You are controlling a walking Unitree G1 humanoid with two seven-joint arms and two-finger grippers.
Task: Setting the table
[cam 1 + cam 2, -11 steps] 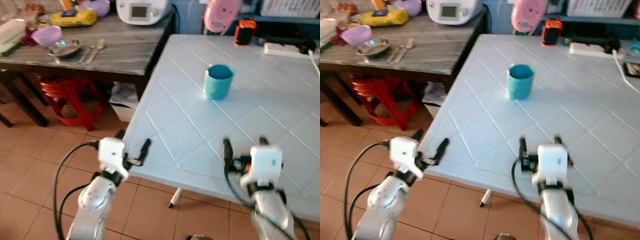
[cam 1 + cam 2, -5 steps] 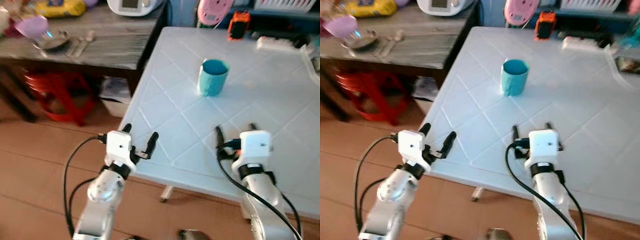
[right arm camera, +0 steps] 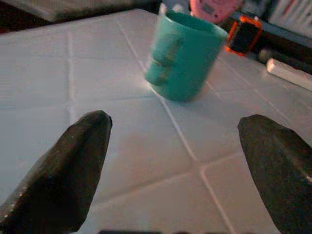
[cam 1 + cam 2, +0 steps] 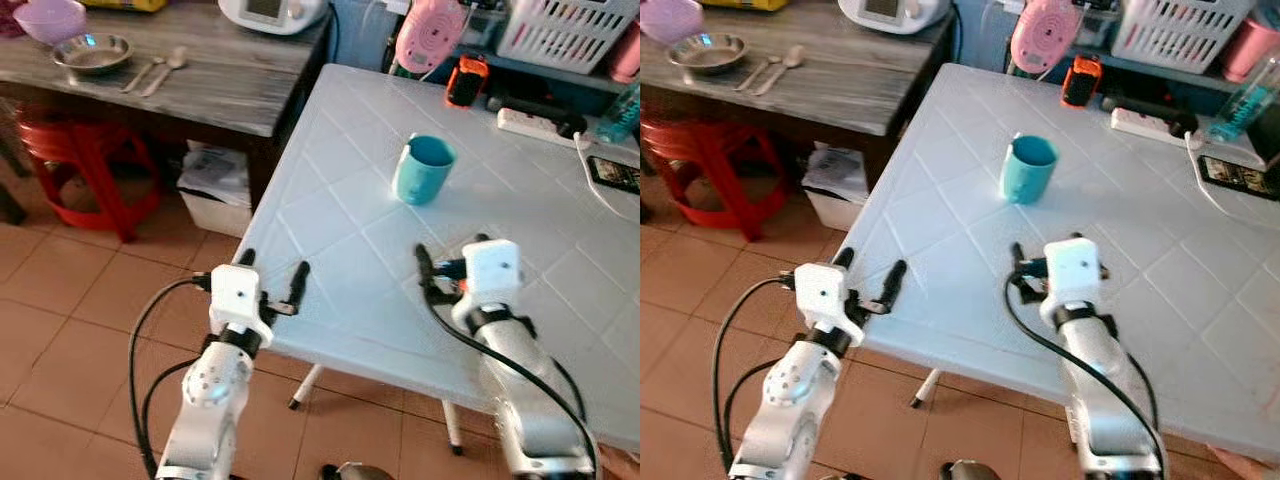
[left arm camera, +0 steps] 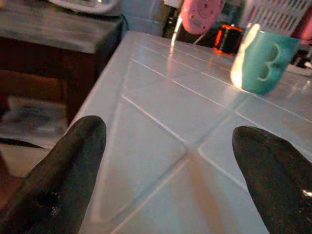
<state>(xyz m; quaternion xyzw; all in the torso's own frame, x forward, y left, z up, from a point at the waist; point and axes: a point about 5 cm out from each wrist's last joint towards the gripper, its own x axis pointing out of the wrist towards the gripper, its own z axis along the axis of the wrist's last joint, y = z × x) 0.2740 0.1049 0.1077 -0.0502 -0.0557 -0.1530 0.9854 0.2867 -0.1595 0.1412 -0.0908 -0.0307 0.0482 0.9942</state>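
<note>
Because the teal mug (image 4: 423, 169) stands upright and alone on the white table (image 4: 560, 250), we judge it already set there. Our right gripper (image 4: 448, 268) hovers near the mug, fingers apart and empty, bare tabletop between them. Our left gripper (image 4: 272, 278), likewise spread, hangs at the table edge farther from the mug, tabletop beneath its fingers.

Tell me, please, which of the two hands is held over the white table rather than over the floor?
Both are: the right hand is over the white table, pointing toward the teal mug. The left hand sits at the table's near edge, its fingers over the tabletop.
</note>
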